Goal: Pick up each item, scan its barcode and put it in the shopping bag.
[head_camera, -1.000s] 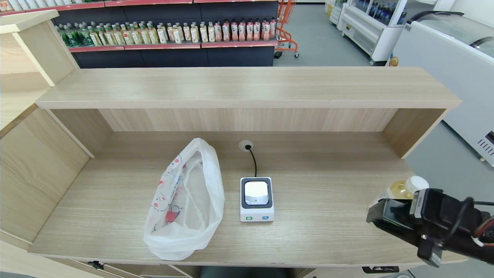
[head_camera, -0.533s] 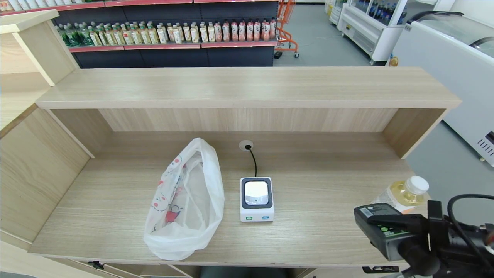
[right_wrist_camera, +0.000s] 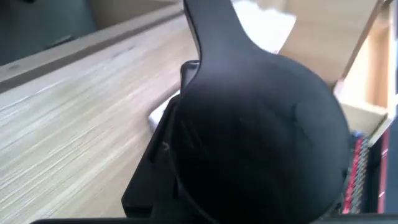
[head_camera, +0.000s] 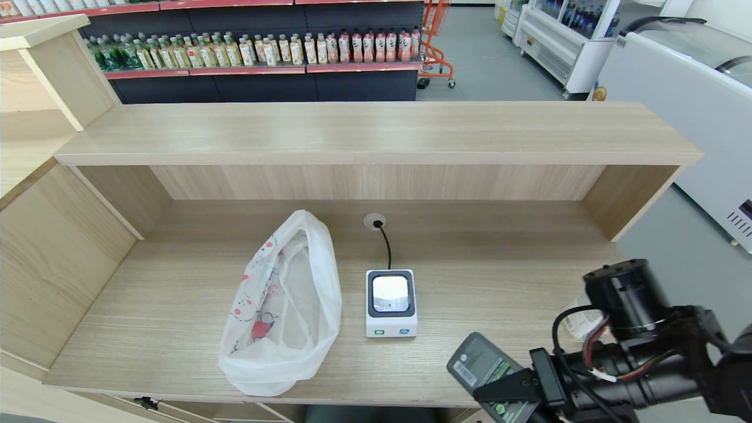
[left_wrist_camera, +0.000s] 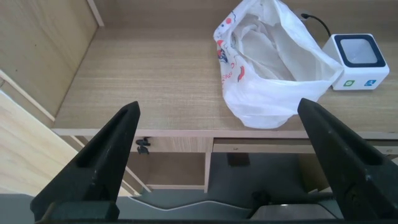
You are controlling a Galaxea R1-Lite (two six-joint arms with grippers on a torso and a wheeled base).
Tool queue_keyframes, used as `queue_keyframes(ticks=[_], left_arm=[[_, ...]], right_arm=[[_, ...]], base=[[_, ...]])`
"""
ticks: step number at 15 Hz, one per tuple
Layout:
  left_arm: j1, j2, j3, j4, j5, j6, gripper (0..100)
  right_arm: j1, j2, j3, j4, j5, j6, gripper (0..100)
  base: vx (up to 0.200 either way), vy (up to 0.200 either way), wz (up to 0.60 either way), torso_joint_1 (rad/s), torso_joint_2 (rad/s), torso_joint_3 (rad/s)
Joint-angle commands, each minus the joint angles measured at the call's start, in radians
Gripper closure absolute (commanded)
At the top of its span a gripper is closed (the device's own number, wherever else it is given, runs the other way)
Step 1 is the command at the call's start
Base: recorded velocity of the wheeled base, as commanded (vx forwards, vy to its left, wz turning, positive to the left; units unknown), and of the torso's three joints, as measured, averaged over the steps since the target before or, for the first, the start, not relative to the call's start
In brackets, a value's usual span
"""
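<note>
My right gripper (head_camera: 506,389) is shut on a flat black pack (head_camera: 479,365) with a white barcode label, held above the counter's front edge, right of and nearer than the white scanner (head_camera: 390,303). The right wrist view has the black pack (right_wrist_camera: 261,143) close up. A white plastic shopping bag (head_camera: 283,305) with red print lies open left of the scanner. A bottle's label (head_camera: 580,322) peeks out behind the right arm. The left gripper (left_wrist_camera: 217,155) stands wide open, holding nothing, in front of the counter's front edge, with the bag (left_wrist_camera: 267,62) and scanner (left_wrist_camera: 357,53) beyond it.
The wooden counter (head_camera: 176,305) has side walls and a raised shelf (head_camera: 376,132) at the back. The scanner's black cable (head_camera: 385,244) runs to a hole in the counter. Shelves of bottles and freezers stand in the room behind.
The right arm has swung the black pack left and nearer, from beside the bottle at the counter's right end to the front edge. The arm now covers most of the bottle.
</note>
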Motion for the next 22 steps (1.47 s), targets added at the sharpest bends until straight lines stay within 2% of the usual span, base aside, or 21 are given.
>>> queue_keyframes(ticks=[1, 7, 9, 18, 22], left_arm=[[0.000, 0.000, 0.000, 0.000, 0.000, 0.000, 0], [0.000, 0.000, 0.000, 0.000, 0.000, 0.000, 0], [0.000, 0.000, 0.000, 0.000, 0.000, 0.000, 0], [0.000, 0.000, 0.000, 0.000, 0.000, 0.000, 0], [0.000, 0.000, 0.000, 0.000, 0.000, 0.000, 0]], right_arm=[[0.098, 0.193, -0.079, 0.000, 0.050, -0.065, 100], [0.167, 0.250, -0.212, 0.000, 0.084, -0.080, 100], [0.208, 0.262, -0.218, -0.028, 0.084, -0.080, 100], [0.265, 0.240, -0.235, -0.060, 0.094, -0.132, 100], [0.282, 0.248, -0.300, -0.177, 0.163, -0.135, 100]], base=[[0.000, 0.000, 0.00, 0.000, 0.00, 0.000], [0.000, 0.000, 0.00, 0.000, 0.00, 0.000], [0.000, 0.000, 0.00, 0.000, 0.00, 0.000], [0.000, 0.000, 0.00, 0.000, 0.00, 0.000], [0.000, 0.000, 0.00, 0.000, 0.00, 0.000]])
